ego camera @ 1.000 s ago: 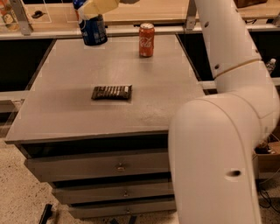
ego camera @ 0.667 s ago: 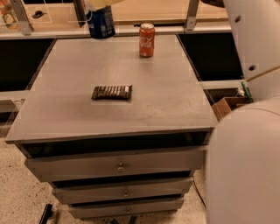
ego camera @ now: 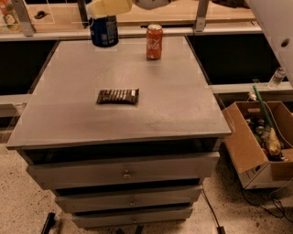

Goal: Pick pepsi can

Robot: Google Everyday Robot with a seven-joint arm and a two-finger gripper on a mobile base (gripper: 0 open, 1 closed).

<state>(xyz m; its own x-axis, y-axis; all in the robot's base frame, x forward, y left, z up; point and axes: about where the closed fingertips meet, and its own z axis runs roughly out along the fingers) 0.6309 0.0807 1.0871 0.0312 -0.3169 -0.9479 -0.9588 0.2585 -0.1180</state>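
- Drawer cabinet: grey top, unmoved in the camera view over the last second.
- Arm: it filled the right side a second ago and now shows only in the upper right corner. My reading is that it has swung clear while reaching to the far edge.
- Cardboard box: on the floor to the right, uncovered by that swing.
- Gripper: at the top edge, directly over the pepsi can and covering its lid. It is closed on the can.
- Pepsi can: upright above the far left of the top, shifted slightly from its earlier spot. It is lifted. Grasp already made.
- Red can: upright and unmoved, well right of the blue one.
- Chocolate bar: flat at mid-table, untouched.
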